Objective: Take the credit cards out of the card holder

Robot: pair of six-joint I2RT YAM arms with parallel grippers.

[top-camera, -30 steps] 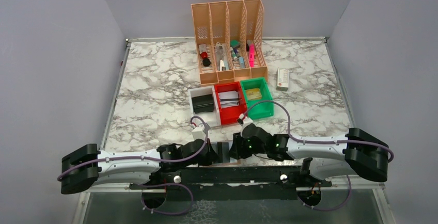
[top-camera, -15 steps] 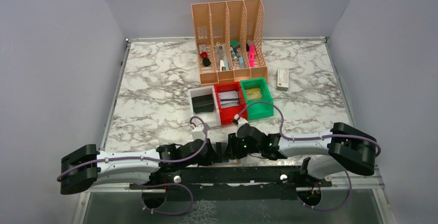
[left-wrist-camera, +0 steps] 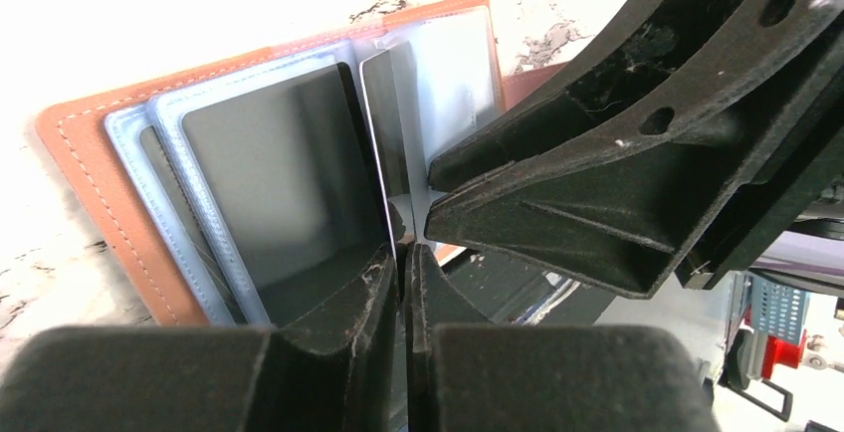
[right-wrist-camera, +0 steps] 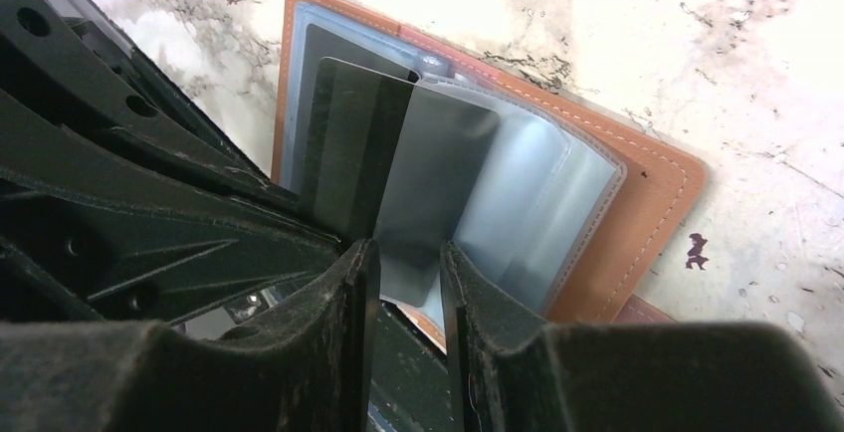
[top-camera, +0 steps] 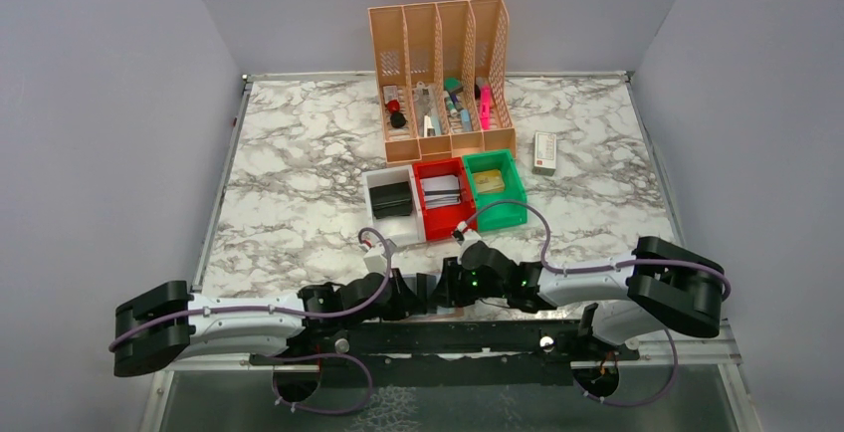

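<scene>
The tan-brown card holder (left-wrist-camera: pixel 90 183) lies open at the table's near edge, its clear plastic sleeves (right-wrist-camera: pixel 518 203) fanned up; it also shows in the right wrist view (right-wrist-camera: pixel 647 213). My left gripper (left-wrist-camera: pixel 406 263) is shut on the edge of a dark credit card (left-wrist-camera: pixel 383 133) that stands partly out of a sleeve, and the card also shows in the right wrist view (right-wrist-camera: pixel 343 143). My right gripper (right-wrist-camera: pixel 408 263) faces it tip to tip, its jaws a narrow gap apart around a sleeve's lower edge. In the top view both grippers (top-camera: pixel 423 293) (top-camera: pixel 450 288) meet and hide the holder.
A tan desk organiser (top-camera: pixel 443 74) with pens stands at the back. In front of it sit a white bin (top-camera: pixel 374 185) holding a black case (top-camera: pixel 391 198), a red bin (top-camera: pixel 443 218) with cards, and a green bin (top-camera: pixel 498 211). A small white box (top-camera: pixel 544 151) lies to the right.
The right arm has shifted slightly left, its gripper still up against the left gripper at the near edge. The left gripper has stayed in place.
</scene>
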